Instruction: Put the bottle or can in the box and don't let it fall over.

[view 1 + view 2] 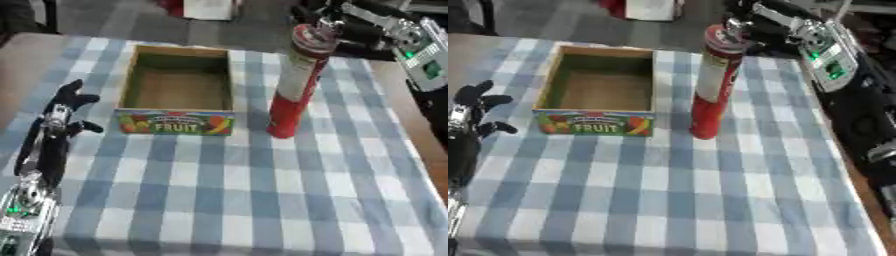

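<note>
A tall red can (294, 87) with a white label stands on its base on the checked cloth, just right of the box. My right hand (335, 23) comes in from the upper right, and its open fingers are at the can's capped top. The wooden box (133, 75) with a "FRUIT" picture on its front wall sits left of the can, open side up, with nothing inside. At the left edge my left hand (64, 107) is held open above the table with its fingers up, a short way left of the box.
The blue-and-white checked cloth (245, 200) covers the table, whose bare wooden edge (424, 145) runs down the right side. My right forearm with a green-lit panel (829, 55) hangs over the far right corner. Dark objects lie on the floor beyond the table.
</note>
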Robot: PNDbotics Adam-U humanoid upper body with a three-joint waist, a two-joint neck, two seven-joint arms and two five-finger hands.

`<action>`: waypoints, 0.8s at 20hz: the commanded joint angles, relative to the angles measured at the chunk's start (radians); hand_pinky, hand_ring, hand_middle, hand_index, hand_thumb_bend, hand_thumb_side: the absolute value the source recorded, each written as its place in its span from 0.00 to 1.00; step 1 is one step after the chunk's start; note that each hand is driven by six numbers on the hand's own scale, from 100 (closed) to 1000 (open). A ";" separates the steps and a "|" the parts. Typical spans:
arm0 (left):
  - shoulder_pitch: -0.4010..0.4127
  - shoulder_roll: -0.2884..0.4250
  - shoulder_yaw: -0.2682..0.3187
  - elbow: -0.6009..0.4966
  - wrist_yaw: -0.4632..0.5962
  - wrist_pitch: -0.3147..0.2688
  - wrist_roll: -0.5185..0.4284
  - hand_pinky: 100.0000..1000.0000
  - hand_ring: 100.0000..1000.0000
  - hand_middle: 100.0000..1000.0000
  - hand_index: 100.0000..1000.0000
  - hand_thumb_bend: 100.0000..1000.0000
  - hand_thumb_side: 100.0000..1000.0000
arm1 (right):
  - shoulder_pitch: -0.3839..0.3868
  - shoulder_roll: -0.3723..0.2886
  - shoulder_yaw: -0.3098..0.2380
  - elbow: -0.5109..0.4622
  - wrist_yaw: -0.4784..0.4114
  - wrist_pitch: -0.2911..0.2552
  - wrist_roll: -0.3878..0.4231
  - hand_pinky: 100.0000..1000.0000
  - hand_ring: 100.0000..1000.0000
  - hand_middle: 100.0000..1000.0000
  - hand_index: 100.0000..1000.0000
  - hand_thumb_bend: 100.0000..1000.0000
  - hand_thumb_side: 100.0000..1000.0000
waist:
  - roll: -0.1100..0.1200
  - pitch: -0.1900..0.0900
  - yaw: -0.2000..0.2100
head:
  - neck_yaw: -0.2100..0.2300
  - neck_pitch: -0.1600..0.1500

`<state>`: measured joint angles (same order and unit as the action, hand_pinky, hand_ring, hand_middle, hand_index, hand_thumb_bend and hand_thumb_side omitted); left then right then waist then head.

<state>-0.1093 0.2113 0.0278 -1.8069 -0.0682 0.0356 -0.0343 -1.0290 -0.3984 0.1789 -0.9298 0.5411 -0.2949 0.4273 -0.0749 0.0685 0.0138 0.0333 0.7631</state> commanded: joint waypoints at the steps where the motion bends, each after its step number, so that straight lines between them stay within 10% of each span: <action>1: -0.014 0.010 -0.004 -0.019 0.002 -0.002 -0.003 0.50 0.92 0.67 0.95 0.28 0.98 | -0.023 -0.010 -0.008 -0.010 -0.004 -0.003 0.004 0.81 0.89 0.90 1.00 0.00 1.00 | 0.004 -0.019 0.001 | 0.002 0.001; 16: -0.014 0.010 -0.005 -0.020 0.003 -0.002 -0.004 0.50 0.92 0.67 0.95 0.28 0.99 | -0.029 0.014 0.017 -0.055 -0.027 -0.014 0.023 0.82 0.89 0.90 1.00 0.00 1.00 | 0.005 -0.019 0.001 | -0.005 -0.002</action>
<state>-0.1121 0.2113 0.0270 -1.8069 -0.0676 0.0357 -0.0346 -1.0295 -0.3712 0.1974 -0.9606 0.5226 -0.3059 0.4461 -0.0751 0.0684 0.0143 0.0324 0.7635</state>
